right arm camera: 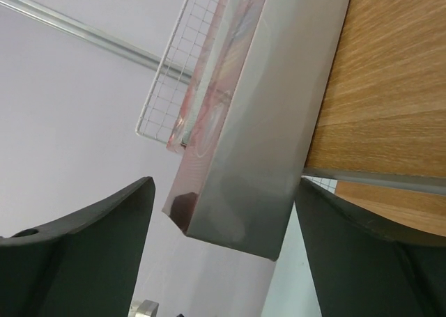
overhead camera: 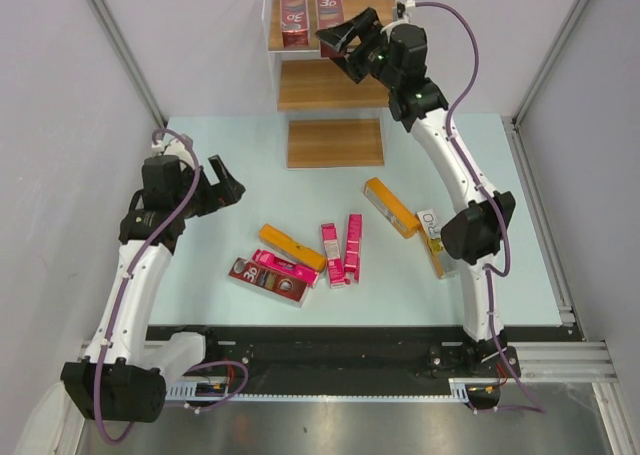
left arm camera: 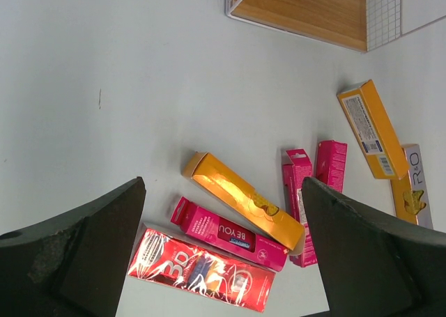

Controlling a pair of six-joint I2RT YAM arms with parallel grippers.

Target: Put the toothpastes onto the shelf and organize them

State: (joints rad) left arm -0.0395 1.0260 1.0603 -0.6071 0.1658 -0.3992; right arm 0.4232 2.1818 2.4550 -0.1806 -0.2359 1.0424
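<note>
Left wrist: pink carton (left arm camera: 226,232) ("BE YOU")

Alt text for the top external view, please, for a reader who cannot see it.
The right gripper is up at the top tier of the shelf, open at one of two dark red cartons standing there. The left gripper hangs open above the table, where seven more cartons lie scattered: one dark red, three pink, three orange-yellow.
</note>
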